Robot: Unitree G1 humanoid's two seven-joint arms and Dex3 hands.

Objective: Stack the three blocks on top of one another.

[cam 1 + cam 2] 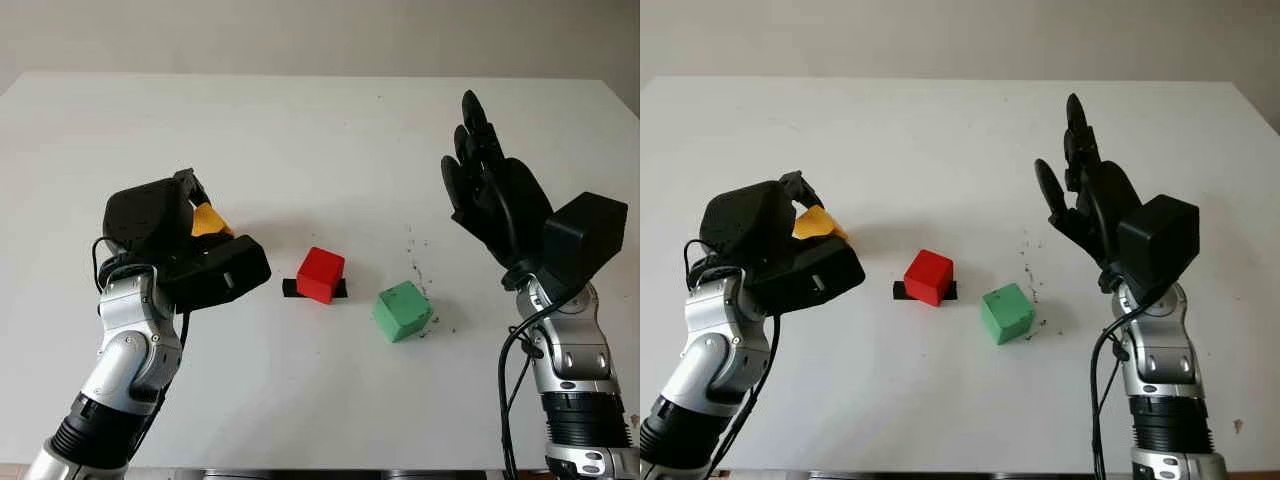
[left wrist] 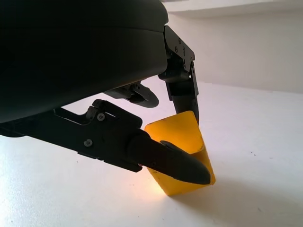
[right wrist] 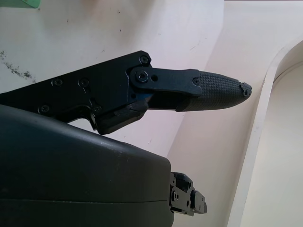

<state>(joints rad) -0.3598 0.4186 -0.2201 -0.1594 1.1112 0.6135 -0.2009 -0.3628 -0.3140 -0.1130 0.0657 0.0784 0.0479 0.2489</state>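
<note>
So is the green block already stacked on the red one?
No, the green block sits on the table beside the red block, apart from it.

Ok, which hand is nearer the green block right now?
Right. The right hand is open, raised above the table just beyond and to the right of the green block. The left hand, shut on the yellow block, sits farther off, past the red block.

A bare test room, lab-like: a plain white rectangular table (image 1: 300, 130) against a blank pale wall (image 1: 320, 35), with smudged marks.
</note>
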